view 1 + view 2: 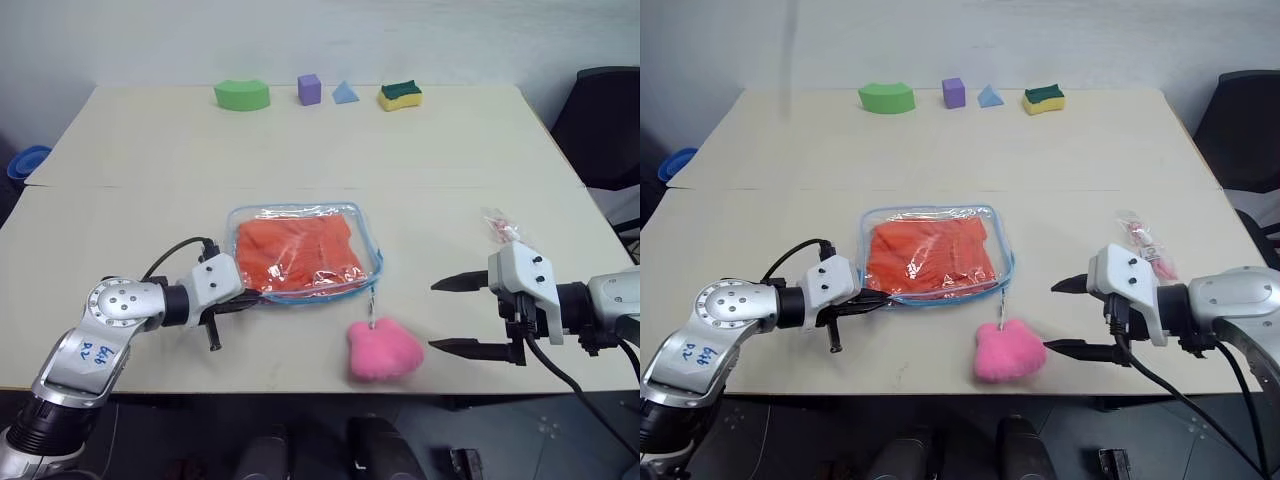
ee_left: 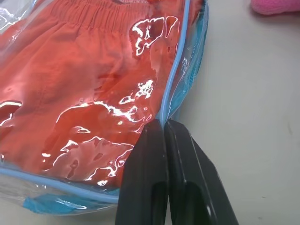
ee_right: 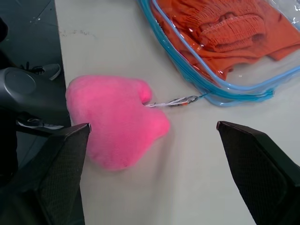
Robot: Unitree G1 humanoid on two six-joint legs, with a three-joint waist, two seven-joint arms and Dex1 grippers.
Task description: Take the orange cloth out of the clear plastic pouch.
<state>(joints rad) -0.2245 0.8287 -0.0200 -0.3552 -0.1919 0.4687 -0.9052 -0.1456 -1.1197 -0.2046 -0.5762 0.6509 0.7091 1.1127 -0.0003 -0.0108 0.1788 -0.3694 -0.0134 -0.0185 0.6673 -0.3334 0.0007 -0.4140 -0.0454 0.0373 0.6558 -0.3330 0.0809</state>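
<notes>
While the orange cloth (image 1: 297,252) lies inside the clear plastic pouch (image 1: 366,232), the left gripper (image 2: 164,127) pinches its blue-trimmed edge.

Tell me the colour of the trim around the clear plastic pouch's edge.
Light blue; the clear plastic pouch shows its trim best in the left wrist view.

The left gripper (image 1: 228,310) lies low, its black fingers (image 2: 154,178) pressed together. The right gripper (image 1: 455,316) hovers, jaws spread wide, pointing left.
</notes>
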